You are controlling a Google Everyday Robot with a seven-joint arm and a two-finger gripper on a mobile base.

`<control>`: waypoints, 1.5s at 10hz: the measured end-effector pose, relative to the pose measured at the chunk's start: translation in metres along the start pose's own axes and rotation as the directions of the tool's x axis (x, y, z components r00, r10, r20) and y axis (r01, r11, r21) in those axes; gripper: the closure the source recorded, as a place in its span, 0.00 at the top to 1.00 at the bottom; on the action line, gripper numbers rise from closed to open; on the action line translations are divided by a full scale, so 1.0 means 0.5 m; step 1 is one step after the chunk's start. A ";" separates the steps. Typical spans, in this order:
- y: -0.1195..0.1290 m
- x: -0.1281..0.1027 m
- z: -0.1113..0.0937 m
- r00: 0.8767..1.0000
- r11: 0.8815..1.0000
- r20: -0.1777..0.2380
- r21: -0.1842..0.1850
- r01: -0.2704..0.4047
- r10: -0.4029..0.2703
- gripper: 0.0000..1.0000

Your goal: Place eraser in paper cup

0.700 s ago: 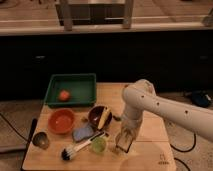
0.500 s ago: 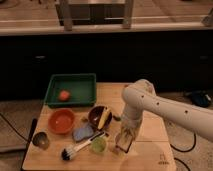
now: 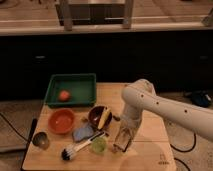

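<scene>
The gripper has opened since the earlier frames; arm and all items on the counter point(image 3: 150, 157) occupy the same positions. The white arm point(image 3: 167, 109) enters from the right edge of the frame, bends at centre and drops toward the lower middle. Its gripper point(image 3: 122, 142) points downward, low over the wooden counter, just right of the paper cup point(image 3: 98, 145) and apart from it. The gripper is open; whether it has hold of anything cannot be told. The paper cup, small and lime green, stands upright at lower centre of the frame. Directly left of it lies a brush point(image 3: 80, 148), dark head toward the lower left, pale handle angled up toward the cup. Above the brush sits a blue-grey slab point(image 3: 82, 132), flat on the counter; whether this is the eraser cannot be told. A dark bowl point(image 3: 93, 114) just above the slab contains a yellow item point(image 3: 104, 119). To its left stands an orange bowl point(image 3: 62, 121). A grey metal cup point(image 3: 40, 140) stands at the lower left corner of the counter. A green tray point(image 3: 80, 91) at upper left holds an orange-red ball point(image 3: 63, 95).
</scene>
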 end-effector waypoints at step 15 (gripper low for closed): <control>-0.014 0.017 -0.026 1.000 1.000 -0.017 0.031 0.002 -0.002 0.80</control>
